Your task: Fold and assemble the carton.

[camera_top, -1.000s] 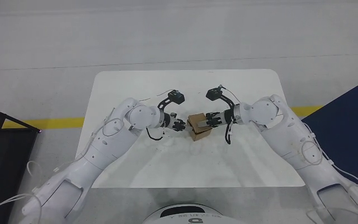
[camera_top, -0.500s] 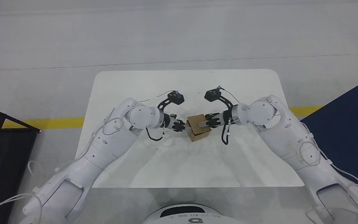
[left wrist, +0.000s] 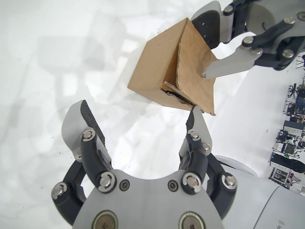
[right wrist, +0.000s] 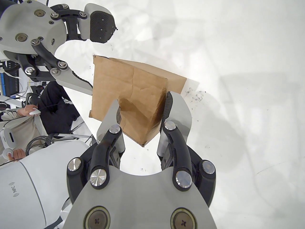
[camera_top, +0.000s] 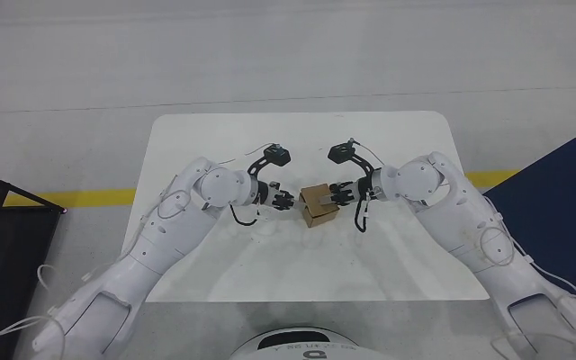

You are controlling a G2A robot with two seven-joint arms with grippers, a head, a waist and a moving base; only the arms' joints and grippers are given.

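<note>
Carton between the two grippers: right gripper clamped across one corner, left gripper spread wide, one fingertip just at the loose flap. Likely light, thin cardboard that creases easily. Pinch gently at the flap edge, near the fold.

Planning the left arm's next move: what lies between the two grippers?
The carton lies between them, as the top view shows: the right gripper grips one side, the left gripper stands open at the other.

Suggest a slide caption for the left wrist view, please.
Open left claw faces the carton, which the right claw grips.
</note>
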